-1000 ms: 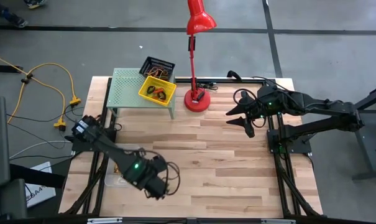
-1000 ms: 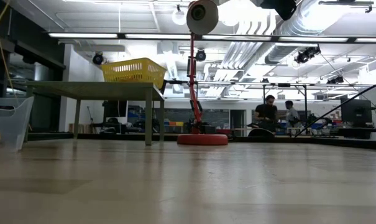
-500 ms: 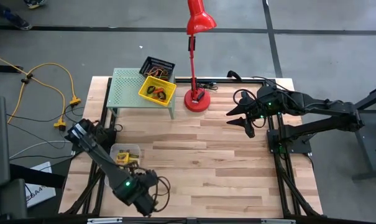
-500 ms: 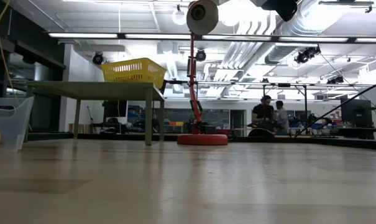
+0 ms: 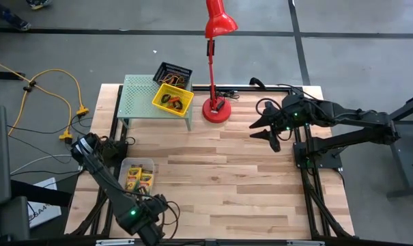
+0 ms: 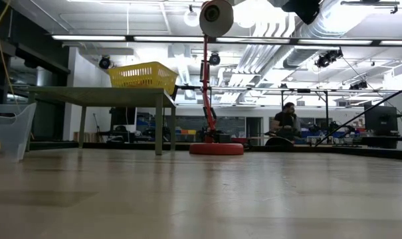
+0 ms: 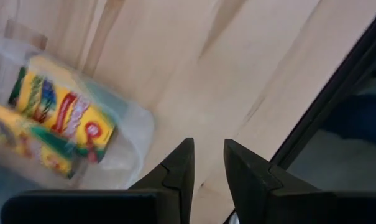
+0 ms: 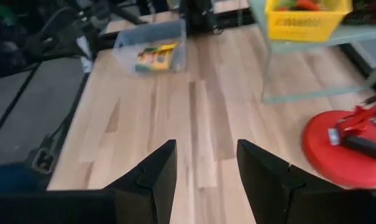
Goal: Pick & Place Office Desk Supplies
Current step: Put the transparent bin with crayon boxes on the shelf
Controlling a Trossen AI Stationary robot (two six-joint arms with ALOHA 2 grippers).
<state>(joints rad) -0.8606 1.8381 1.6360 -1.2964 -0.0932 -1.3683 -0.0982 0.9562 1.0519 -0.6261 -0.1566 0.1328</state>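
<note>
Clear bin (image 5: 137, 176) with crayon boxes (image 5: 139, 179), uncovered at the table's eight o'clock since the left gripper (image 5: 153, 236) retreated toward six, released and empty. Right gripper (image 5: 269, 132), parted, waits at two. The high and right wrist views show scissors (image 5: 174, 102) in the yellow bin (image 5: 173, 99).

Left wrist view. The left gripper (image 7: 207, 163) shows its two dark fingers (image 7: 178, 168) with a narrow gap between them and nothing held there. Beyond the fingertips lies the pale wooden table (image 7: 237, 68), its planks running diagonally across the picture. To one side sits a clear bin (image 7: 135, 134) with a rounded translucent wall; inside it lie yellow crayon boxes (image 7: 66, 115) with green and red print, one overlapping another, blurred. The gripper is apart from the bin, over bare wood. On the other side, a dark frame bar (image 7: 327, 93) borders the table edge, with an indistinct surface beyond it.
</note>
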